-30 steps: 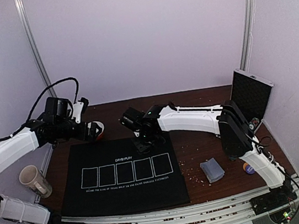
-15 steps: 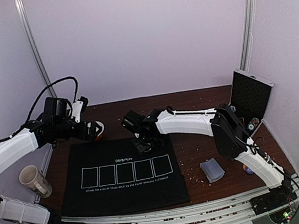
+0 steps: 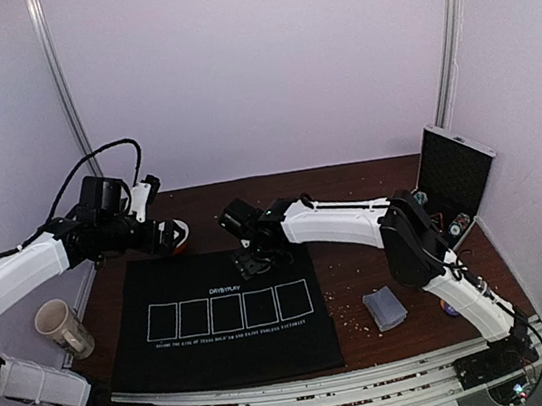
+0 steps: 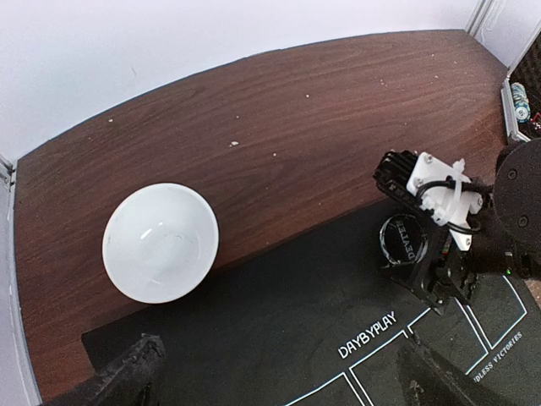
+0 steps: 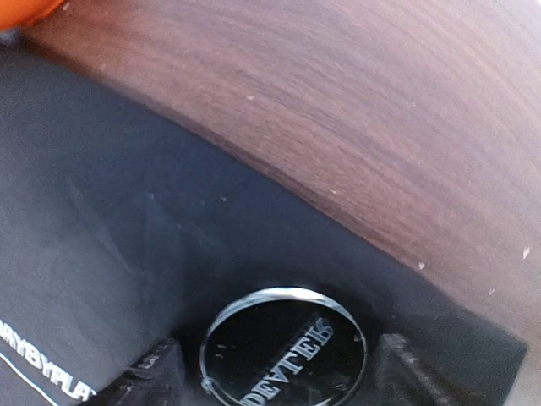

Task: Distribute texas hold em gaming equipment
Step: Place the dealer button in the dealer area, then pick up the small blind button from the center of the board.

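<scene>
A small clear round disc (image 5: 283, 351) lettered "DEALER" lies flat on the black mat (image 3: 222, 321) near its top edge, also seen as disc (image 4: 404, 239). My right gripper (image 5: 275, 372) stands open around it, and a narrow gap shows between the disc and each of the fingers (image 5: 154, 376). From above, the right gripper (image 3: 257, 260) is low over the mat's top middle. A stack of grey-blue-backed cards (image 3: 385, 308) lies on the wood to the right, with a poker chip (image 3: 450, 307) beside it. My left gripper (image 3: 167, 236) hangs open and empty above the mat's top left corner.
A white bowl (image 4: 161, 243) with a red outside sits just past the mat's top left corner. A beige mug (image 3: 63, 328) lies at the left edge. An open black case (image 3: 457, 177) holding chips (image 4: 518, 95) stands at the back right. The mat carries several white card outlines.
The right jaws have widened and come off the disc, which now rests on the mat. The right arm's elbow has shifted left. The left arm has hardly moved.
</scene>
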Tool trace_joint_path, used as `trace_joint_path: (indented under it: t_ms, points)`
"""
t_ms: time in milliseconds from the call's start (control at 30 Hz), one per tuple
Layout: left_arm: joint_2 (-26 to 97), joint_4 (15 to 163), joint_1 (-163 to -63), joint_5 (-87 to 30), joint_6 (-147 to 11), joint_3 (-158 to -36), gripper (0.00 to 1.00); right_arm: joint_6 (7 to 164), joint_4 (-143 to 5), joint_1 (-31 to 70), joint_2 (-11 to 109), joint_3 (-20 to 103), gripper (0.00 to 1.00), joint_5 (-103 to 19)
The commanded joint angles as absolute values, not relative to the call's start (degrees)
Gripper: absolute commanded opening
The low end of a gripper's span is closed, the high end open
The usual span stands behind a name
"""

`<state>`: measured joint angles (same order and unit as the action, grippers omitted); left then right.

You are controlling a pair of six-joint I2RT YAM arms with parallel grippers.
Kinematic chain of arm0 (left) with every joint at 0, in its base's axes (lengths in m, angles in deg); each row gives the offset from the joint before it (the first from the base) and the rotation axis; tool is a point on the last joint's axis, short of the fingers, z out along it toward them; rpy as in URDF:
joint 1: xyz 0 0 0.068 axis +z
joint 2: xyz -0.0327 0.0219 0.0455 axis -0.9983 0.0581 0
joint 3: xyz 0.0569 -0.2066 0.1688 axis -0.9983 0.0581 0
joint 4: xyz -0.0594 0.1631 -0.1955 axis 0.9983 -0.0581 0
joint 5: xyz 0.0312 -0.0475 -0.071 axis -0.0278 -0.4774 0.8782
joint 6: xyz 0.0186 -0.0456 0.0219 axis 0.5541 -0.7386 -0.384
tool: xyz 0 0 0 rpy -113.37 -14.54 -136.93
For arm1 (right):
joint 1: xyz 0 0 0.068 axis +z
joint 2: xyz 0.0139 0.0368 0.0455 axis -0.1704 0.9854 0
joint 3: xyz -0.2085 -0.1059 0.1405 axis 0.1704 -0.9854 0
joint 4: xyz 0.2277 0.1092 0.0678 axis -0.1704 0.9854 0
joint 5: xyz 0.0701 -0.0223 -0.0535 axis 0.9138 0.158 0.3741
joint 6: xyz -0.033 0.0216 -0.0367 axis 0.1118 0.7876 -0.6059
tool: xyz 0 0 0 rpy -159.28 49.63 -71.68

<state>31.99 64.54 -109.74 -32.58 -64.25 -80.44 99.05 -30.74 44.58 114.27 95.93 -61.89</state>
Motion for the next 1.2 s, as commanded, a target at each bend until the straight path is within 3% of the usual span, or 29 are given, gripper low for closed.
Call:
trace_joint_path:
  t_ms: [0, 333, 567, 867, 1167]
  points:
    - [32.04, 67.23, -109.7, -31.21, -63.49, -80.19, 0.98, 96.99, -31.34, 44.06, 113.6, 97.83, 0.98, -56.5]
    - [31.69, 66.76, -109.69, -31.27, -63.55, -81.4, 0.98, 93.5, -25.71, 44.03, 94.84, 92.37, 1.0, -53.06]
    - [31.96, 66.75, -109.66, -31.17, -63.39, -81.46, 0.98, 98.13, -14.3, 43.25, 71.09, 65.32, 1.0, -59.98]
    - [32.98, 67.26, -109.69, -29.47, -63.47, -82.14, 0.98, 122.96, -4.47, 33.02, 42.15, 31.28, 0.99, -61.95]
    - [32.41, 67.61, -109.7, -29.07, -63.39, -81.86, 0.98, 128.43, -10.01, 19.92, 33.13, 9.85, 0.94, -59.37]
